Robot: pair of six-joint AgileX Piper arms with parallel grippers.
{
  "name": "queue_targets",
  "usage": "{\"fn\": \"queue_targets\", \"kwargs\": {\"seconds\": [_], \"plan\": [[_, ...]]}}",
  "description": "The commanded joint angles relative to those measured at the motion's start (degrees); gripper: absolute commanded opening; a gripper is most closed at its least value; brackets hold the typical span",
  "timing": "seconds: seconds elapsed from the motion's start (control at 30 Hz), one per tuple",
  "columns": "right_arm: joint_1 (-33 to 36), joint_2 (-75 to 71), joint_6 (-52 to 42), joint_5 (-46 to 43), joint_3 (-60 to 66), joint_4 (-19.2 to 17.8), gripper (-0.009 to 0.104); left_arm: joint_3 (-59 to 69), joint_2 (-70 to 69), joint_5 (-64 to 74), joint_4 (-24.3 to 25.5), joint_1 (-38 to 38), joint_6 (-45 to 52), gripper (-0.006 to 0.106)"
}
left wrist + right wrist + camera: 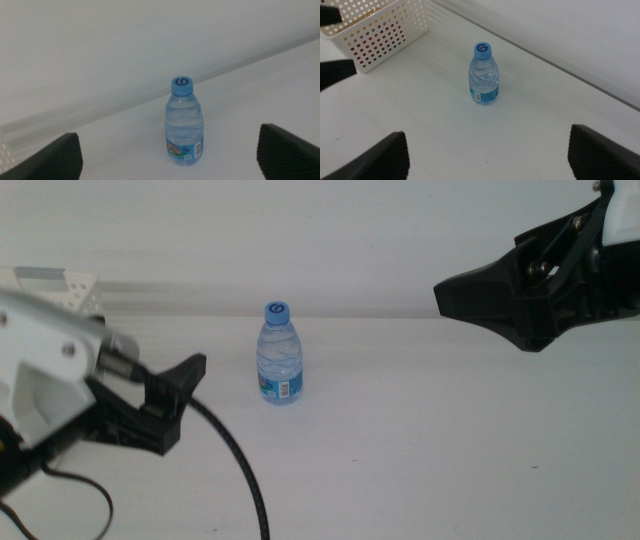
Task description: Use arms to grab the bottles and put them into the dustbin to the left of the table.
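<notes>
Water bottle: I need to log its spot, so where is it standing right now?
The water bottle stands upright near the middle of the table in the middle view, between the left gripper and right gripper, touching neither.

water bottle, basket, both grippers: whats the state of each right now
water bottle: upright on the table, blue cap on, not gripped
white basket: upright, red thing showing through its holes
left gripper: open, empty, facing the bottle
right gripper: open, empty, off the bottle
</notes>
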Motion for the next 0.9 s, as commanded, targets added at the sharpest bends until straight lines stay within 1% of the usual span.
{"fn": "queue_targets", "kwargs": {"seconds": [0.0,0.17,0.43,0.6,0.73,0.87], "plan": [[0.0,-0.3,0.1,0.0,-0.7,-0.5,0.085,3.5,0.5,-7.6,-0.9,-0.9,-2.2,0.094],[0.0,-0.3,0.1,0.0,-0.7,-0.5,0.085,4.4,7.0,-11.4,-0.9,-0.9,-4.9,0.094],[0.0,-0.3,0.1,0.0,-0.7,-0.3,0.085,4.4,20.2,-22.7,3.8,-2.0,-10.3,0.094],[0.0,-0.3,0.1,0.0,-0.7,-0.2,0.085,4.4,25.8,-28.7,7.1,-2.0,-14.8,0.094],[0.0,-0.3,0.1,0.0,-0.7,-0.1,0.085,4.4,30.5,-33.1,8.4,-2.0,-17.2,0.094],[0.0,-0.3,0.1,0.0,-0.7,-0.1,0.085,4.3,36.1,-38.8,11.8,-2.0,-21.2,0.094]]}}
